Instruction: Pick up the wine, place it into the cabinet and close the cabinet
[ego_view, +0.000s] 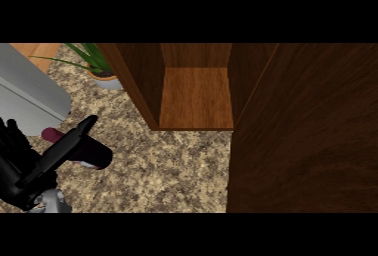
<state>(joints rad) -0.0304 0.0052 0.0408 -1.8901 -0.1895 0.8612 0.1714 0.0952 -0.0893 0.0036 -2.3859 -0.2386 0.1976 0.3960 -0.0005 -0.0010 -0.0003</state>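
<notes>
At lower left, your left hand (29, 162) is open over the wine (87, 150) on the tabletop (170, 170); the cabinet (196, 95) stands open.

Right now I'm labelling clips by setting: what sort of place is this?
Probably a kitchen counter: a speckled stone countertop, an open wooden cabinet standing on it, a potted plant behind, and the left hand open by a wine bottle.

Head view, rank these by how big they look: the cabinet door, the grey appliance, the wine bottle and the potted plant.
1. cabinet door
2. grey appliance
3. and 4. unsure: wine bottle and potted plant look alike in size. The left hand hides part of the bottle, and the plant is cut off at the view's top.
</notes>
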